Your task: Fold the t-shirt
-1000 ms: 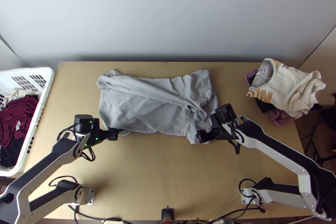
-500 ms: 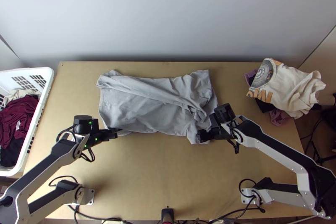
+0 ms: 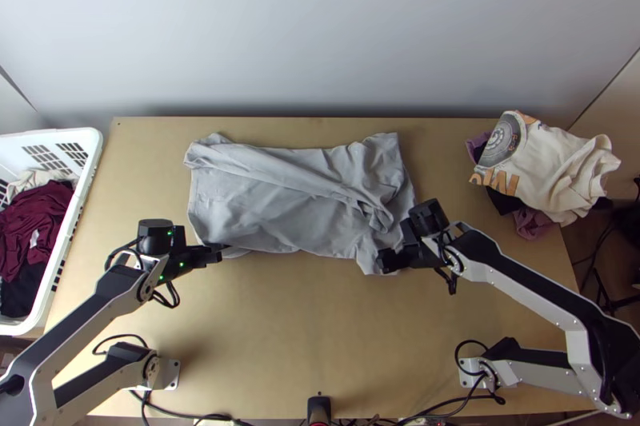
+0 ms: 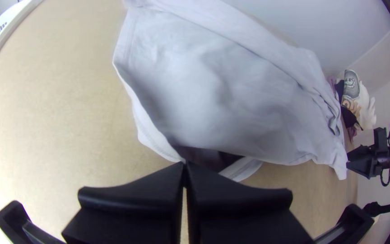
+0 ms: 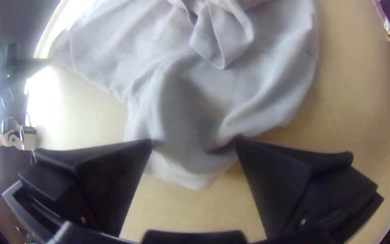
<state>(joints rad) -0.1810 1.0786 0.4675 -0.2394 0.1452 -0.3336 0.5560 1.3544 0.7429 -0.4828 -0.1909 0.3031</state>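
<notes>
Only slight shifts mark this moment off from the earlier frame: the left tool (image 4: pixel 184 164) sits a touch farther left, drawing the near edge with it, while the rest of the grey shirt (image 3: pixel 272 206) has stayed put. It lies lengthwise across the far middle of the desk (image 3: pixel 280 322), with a long band of cloth slanting over its far side and loose folds bunched toward the right end.

At the shirt's near left, the left tool is closed on the hem, seemingly by the very tips. Beside that pinch the edge gapes, so perhaps just one layer is caught; a lift could then open the shirt like a bag and leave the lower layer behind. So shallow a hold could also slip under a firm pull.

At the near right corner (image 3: pixel 368 256), the right tool (image 5: pixel 194 141) is spread wide with cloth between its two sides, not clamped. Should it close too high or too near the edge, it may take a mere wrinkle. If the left one pulls first, the shirt would probably skew, and the bunched right end would be folded in as a lump.

Farther out, the white basket (image 3: pixel 80 190) stands at the left and a clothes pile (image 3: pixel 552 166) at the far right.
</notes>
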